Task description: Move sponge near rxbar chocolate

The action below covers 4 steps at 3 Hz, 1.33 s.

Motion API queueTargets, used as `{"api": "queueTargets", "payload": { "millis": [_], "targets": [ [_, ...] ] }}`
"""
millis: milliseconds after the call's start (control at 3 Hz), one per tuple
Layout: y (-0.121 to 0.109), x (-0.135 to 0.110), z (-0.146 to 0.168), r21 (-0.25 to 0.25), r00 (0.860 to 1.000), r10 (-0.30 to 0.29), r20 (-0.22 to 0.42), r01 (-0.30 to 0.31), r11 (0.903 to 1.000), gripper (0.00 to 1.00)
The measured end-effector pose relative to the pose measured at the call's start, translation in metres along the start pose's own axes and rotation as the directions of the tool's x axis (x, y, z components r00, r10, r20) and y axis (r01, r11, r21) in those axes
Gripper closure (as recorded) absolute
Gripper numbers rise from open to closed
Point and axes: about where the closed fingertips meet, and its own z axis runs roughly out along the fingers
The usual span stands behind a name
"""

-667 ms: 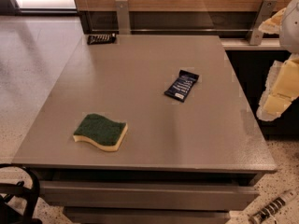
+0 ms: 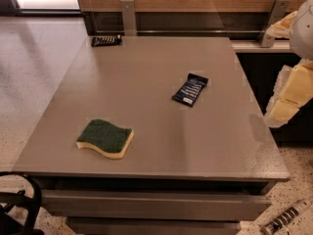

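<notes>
The sponge (image 2: 105,137), dark green on top with a pale yellow body, lies flat near the front left of the grey table (image 2: 146,77). The rxbar chocolate (image 2: 106,40), a small black wrapper, lies at the table's far left corner. My gripper (image 2: 288,99) shows as the pale arm end at the right edge of the view. It hangs off the table's right side, far from the sponge and from the rxbar chocolate, and holds nothing that I can see.
A dark blue bar wrapper with white print (image 2: 190,89) lies right of the table's middle. A wooden wall panel with metal brackets (image 2: 128,16) runs behind the table. A dark chair part (image 2: 19,207) is at the bottom left and a ribbed grey object (image 2: 286,218) lies on the floor at the bottom right.
</notes>
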Motion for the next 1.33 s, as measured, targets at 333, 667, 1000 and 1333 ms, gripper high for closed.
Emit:
{"api": "queueTargets", "payload": {
  "millis": [333,667,1000,1333],
  "targets": [
    [0.008,-0.018,0.02,-0.034,0.993,0.021,0.112,-0.017,0.9993,0.0],
    [0.02,-0.048,0.043,-0.07,0.958,0.056,0.282,-0.038,0.9968,0.0],
    [0.032,-0.075,0.064,-0.082,0.894,0.086,0.44,-0.055,0.9951,0.0],
    [0.044,-0.113,0.09,-0.087,0.77,0.107,0.629,-0.068,0.9939,0.0]
  ]
}}
